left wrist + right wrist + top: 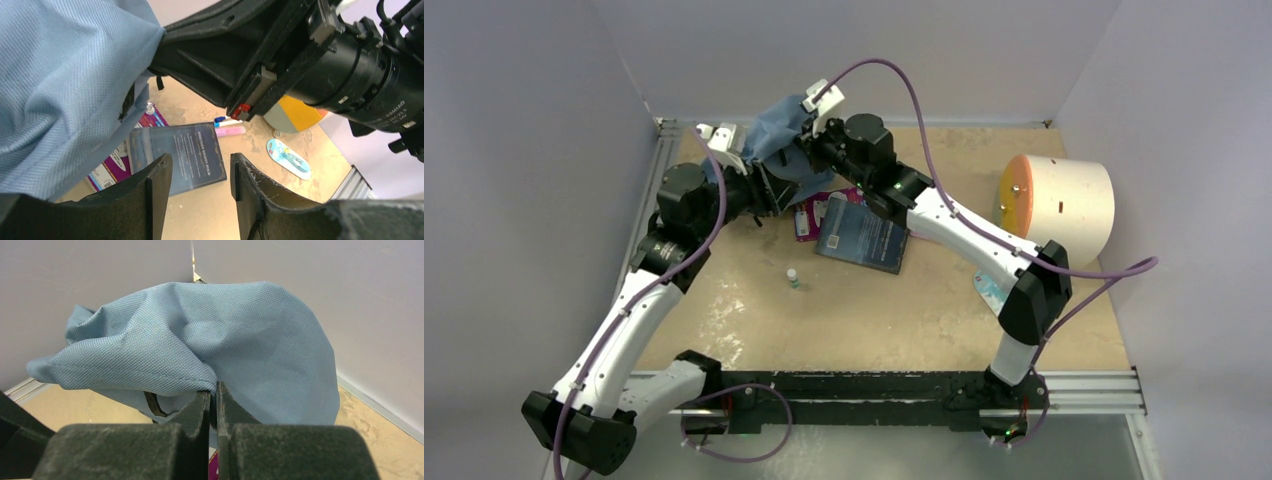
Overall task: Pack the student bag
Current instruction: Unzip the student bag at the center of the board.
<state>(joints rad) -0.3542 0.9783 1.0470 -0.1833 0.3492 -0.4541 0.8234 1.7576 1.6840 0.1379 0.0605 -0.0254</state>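
Note:
The student bag [776,125], soft grey-blue fabric, hangs lifted at the back of the table. My right gripper [214,391] is shut on a fold of the student bag [200,340]; a black strap [151,405] dangles under it. In the top view the right gripper [802,150] meets the bag from the right. My left gripper [200,165] is open with nothing between its fingers. The bag's cloth [65,90] hangs against the outside of its left finger. From above, the left gripper [776,187] sits just below the bag.
A dark blue book [864,236] and a magenta booklet [808,216] lie under the grippers. A small bottle [793,278] stands mid-table. A pink marker [231,131], a light-blue packet [289,159] and a white cylinder with an orange face [1064,200] are to the right.

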